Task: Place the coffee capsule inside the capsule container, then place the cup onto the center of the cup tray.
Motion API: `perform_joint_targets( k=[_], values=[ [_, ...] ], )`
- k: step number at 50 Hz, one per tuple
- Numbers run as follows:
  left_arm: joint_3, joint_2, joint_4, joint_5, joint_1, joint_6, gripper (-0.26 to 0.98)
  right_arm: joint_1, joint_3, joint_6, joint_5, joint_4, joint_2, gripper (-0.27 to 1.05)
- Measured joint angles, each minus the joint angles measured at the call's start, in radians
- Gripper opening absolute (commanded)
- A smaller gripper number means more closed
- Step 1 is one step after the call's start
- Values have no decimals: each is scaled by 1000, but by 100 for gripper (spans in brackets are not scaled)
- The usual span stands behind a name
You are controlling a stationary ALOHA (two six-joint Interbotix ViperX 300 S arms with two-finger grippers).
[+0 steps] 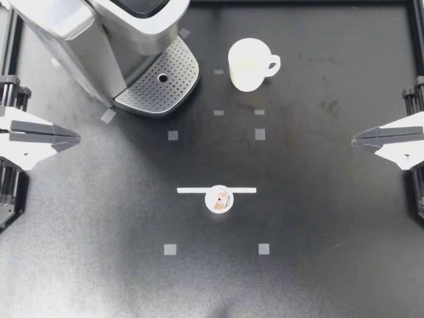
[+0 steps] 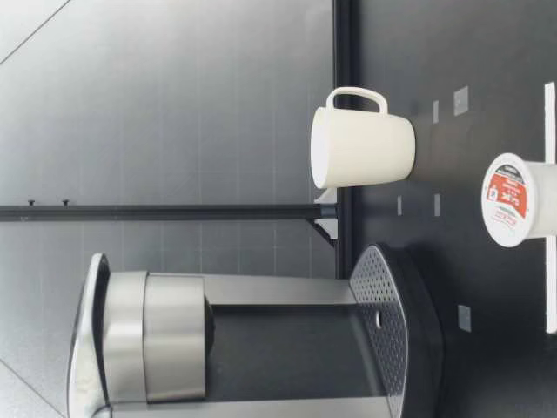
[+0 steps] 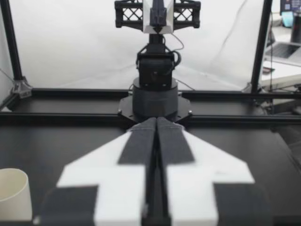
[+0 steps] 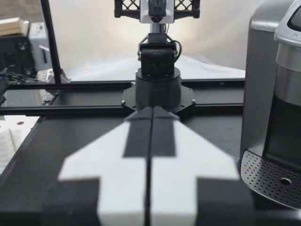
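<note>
1. My left arm (image 1: 40,136) and right arm (image 1: 387,138) sit at opposite edges of the counter (image 1: 318,218), well apart from everything on it. My left jaws and my right jaws are each pressed together and hold nothing.
2. The coffee capsule (image 1: 219,199) stands upright in the middle of the counter, foil side up, against a white strip (image 1: 192,190). It is well apart from the coffee machine (image 1: 112,40).
3. The step in hand looks like the first reach for the capsule. The jaws need to spread before they come down, wide enough to clear its rim.
4. The right arm seems the better choice, since the machine stands on the left arm's side. Come down from above and turn the wrist so neither finger lands on the strip.
5. The capsule looks light, so center over it and close gently. An off-center touch could tip it or push it away.
6. I cannot tell whether the capsule container is open; check before carrying.
7. The cup (image 1: 248,64) stands upright beside the cup tray (image 1: 169,89), not on it, and can wait.
</note>
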Motion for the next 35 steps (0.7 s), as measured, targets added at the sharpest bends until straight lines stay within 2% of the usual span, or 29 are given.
perform_joint_targets(
  k=[4, 14, 20, 35],
  values=[
    [0, 0, 0, -18, 6, 0, 16, 0, -2, -2, -2, 0, 2, 11],
    [21, -2, 0, -97, 12, 2, 15, -17, -41, 14, -3, 37, 92, 11],
    [21, -2, 2, -112, 12, 8, 15, -26, -87, 15, 52, 71, 204, 11],
    [31, -2, 2, -114, 12, 12, 15, -29, -276, 31, 348, 106, 551, 14]
  ],
)
